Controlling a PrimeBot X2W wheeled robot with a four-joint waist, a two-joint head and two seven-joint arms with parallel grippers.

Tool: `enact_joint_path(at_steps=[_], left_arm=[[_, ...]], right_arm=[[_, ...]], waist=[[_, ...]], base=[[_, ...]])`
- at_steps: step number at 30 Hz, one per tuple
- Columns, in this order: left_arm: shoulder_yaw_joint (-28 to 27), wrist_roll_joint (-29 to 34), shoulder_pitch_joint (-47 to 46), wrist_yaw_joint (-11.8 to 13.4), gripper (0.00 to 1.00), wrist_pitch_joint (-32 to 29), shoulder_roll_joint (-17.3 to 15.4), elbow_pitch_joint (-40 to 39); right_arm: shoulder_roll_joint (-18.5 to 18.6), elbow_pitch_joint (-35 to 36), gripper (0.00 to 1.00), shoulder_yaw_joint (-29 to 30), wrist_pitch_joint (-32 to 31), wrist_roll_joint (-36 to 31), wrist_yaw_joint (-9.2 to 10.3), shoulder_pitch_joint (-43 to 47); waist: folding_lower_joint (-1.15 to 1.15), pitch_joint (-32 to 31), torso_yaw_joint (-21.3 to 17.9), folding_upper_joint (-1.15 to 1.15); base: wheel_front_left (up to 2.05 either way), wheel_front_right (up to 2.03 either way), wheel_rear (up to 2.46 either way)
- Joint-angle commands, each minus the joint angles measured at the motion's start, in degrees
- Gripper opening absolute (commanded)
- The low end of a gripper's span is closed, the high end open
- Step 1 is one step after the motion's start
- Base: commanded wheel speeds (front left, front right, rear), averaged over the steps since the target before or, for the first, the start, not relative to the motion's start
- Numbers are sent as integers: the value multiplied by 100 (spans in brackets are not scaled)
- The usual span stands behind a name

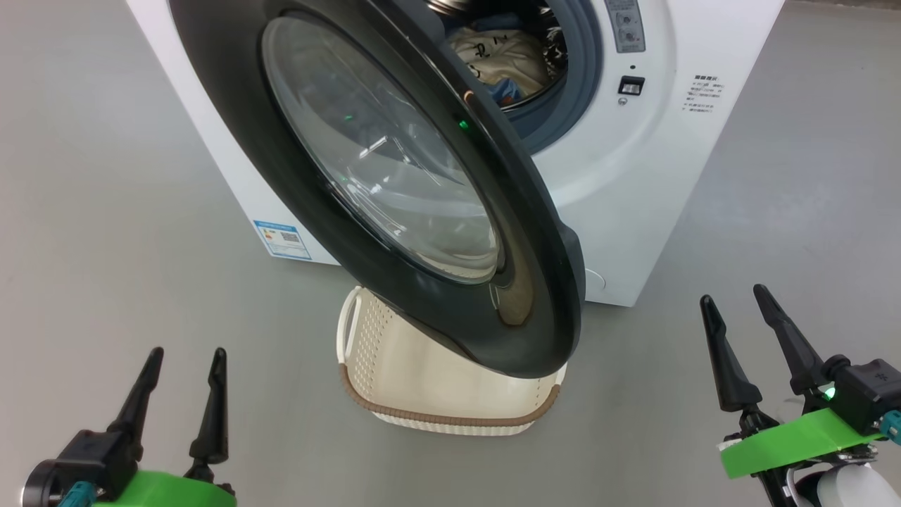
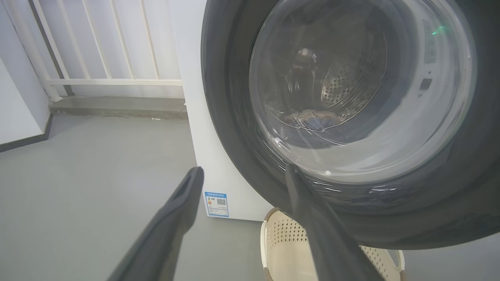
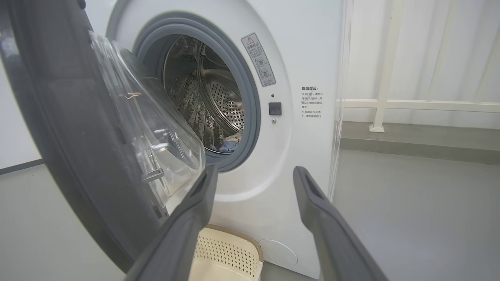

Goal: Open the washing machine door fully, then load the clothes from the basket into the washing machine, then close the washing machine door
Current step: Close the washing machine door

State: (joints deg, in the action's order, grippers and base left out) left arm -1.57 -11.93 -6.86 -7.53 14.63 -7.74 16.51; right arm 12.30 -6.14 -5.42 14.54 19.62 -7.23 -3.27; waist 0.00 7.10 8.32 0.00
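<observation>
washing machine door (image 1: 380, 155) ajar, clothes (image 1: 501, 60) inside drum (image 3: 220, 103)

We are seeing bright, even light with soft shadows; glare is streaking the washing machine door (image 1: 383, 165), and wrist-view edges are bowing.

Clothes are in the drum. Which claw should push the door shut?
Left, probably. The left claw faces the outer face of the round black-rimmed glass door, so it can push it closed. The right claw sits on the opening side, looking at the door's inner bulge.
</observation>
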Motion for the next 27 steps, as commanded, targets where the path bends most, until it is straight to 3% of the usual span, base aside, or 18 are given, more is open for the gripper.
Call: enact_joint_path(at_steps=[1,6,8,10,18,27], left_arm=[[-212,64,-42,4,100,37,-79,-128],[-221,69,-26,4,100,37,-51,-138],[-207,66,-21,4,100,37,-34,-134],[-182,69,-13,4,100,37,-18,-131],[-120,57,46,4,100,37,0,-109],[-62,64,115,4,100,37,-2,-183]], right_arm=[[79,96,100,-124,46,-11,-25,-244],[76,-17,98,-178,46,14,-25,-312],[67,-103,42,-209,46,35,-25,-377],[49,-171,0,-243,46,51,-25,-474],[-30,-108,0,-467,46,112,-25,-993],[-132,920,0,-580,46,162,-25,-1460]], waist=[[0,-27,22,0],[0,-55,70,0],[0,-63,92,0],[0,-75,110,0],[0,-183,179,0],[0,-333,278,0]], base=[[0,0,0],[0,0,0],[0,0,0],[0,0,0],[0,0,0],[0,0,0]])
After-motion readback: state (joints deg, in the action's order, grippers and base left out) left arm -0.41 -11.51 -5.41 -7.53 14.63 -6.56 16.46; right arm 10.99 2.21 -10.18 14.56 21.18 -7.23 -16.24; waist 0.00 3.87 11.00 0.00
